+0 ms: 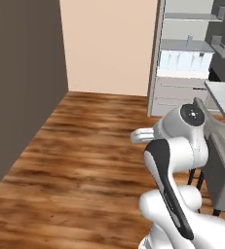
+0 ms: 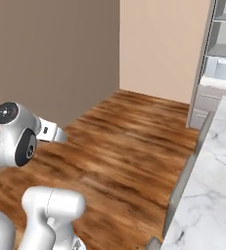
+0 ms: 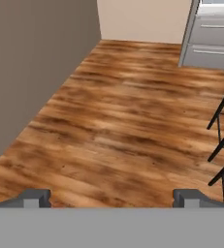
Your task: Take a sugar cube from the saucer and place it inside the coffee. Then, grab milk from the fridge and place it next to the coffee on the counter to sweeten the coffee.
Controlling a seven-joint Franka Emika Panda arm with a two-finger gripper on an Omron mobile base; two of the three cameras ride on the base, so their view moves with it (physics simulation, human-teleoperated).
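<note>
Hand view: spread, empty claw (image 3: 112, 197) over wood floor (image 3: 128, 121); left base: fridge (image 1: 184, 58).

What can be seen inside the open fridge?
Inside the fridge, grey shelves and pale translucent drawers show, with one small item on a shelf. Too small to identify; the drawers' contents are hidden.

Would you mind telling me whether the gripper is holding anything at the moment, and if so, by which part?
Nothing is held. In the hand view the gripper has its fingertips spread wide, with bare wooden floor between them.
</note>
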